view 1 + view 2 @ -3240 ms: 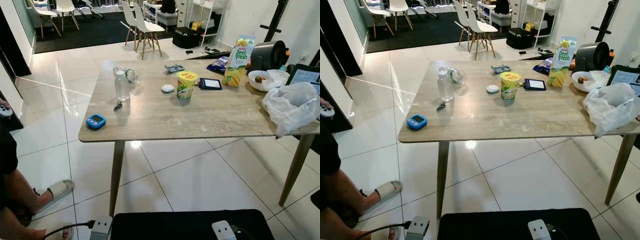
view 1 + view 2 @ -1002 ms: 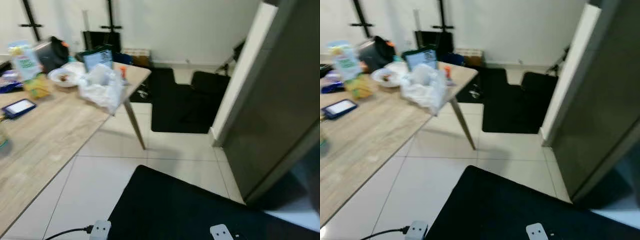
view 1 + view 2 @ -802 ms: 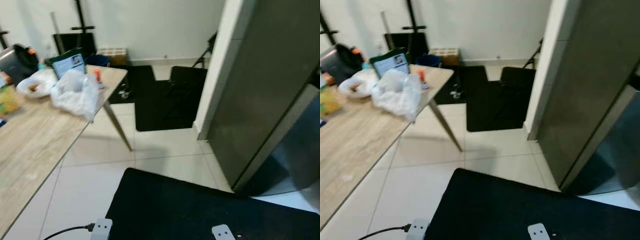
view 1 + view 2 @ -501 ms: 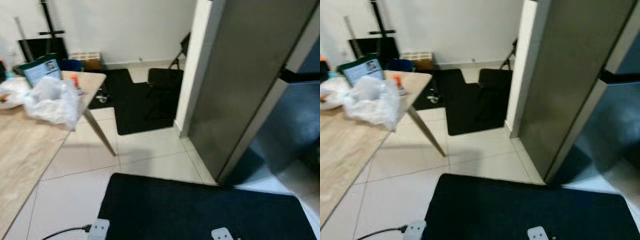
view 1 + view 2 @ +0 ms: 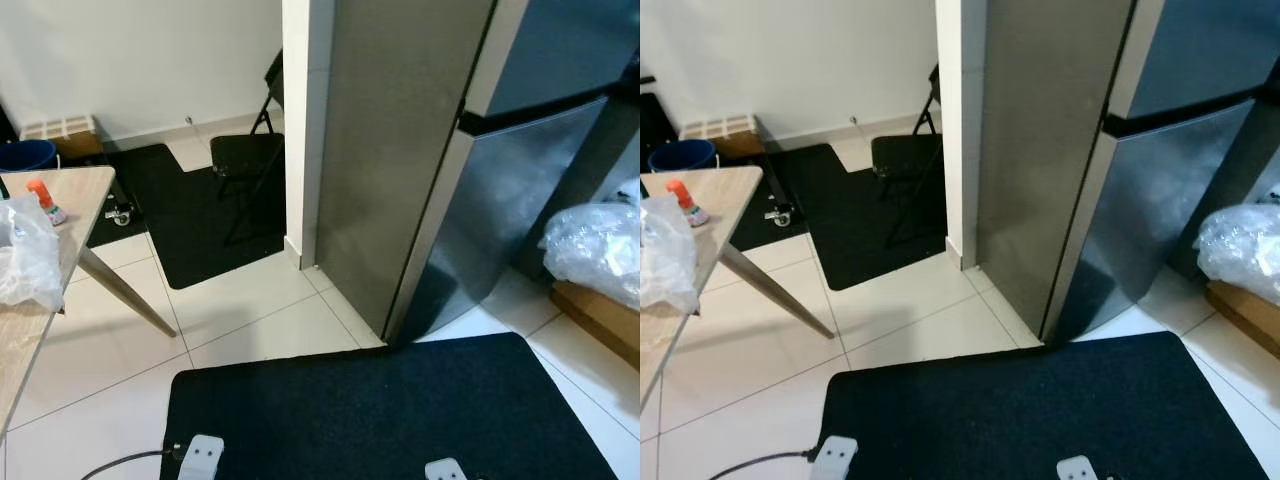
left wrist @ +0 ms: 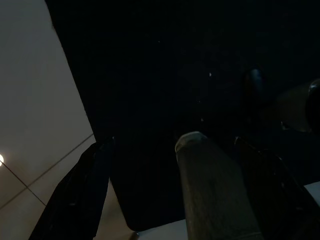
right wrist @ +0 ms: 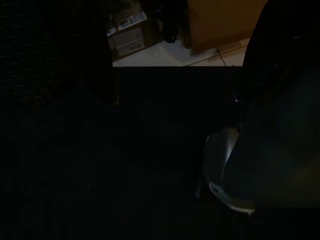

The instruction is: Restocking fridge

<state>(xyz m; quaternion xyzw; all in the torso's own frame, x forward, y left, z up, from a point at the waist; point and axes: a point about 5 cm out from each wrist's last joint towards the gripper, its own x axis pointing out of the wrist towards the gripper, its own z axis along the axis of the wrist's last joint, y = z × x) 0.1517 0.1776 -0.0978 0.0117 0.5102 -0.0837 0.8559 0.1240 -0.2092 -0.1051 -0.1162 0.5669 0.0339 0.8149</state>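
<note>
Ahead of me now stands the fridge point(image 5: 420, 150), doors closed, since I have turned away from the desk point(image 5: 40, 290) where the groceries lie; both arms are moving round with my body, and I cannot tell whether either hand is clenched.

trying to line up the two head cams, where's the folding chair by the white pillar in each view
Left eye view: the black folding chair stands upper middle, just left of the white pillar.
Right eye view: the folding chair sits in nearly the same spot, slightly further right, again against the pillar's left side.
Wrist views: too dark to make it out.
Shared landmark: the grey fridge right of the pillar.
</note>
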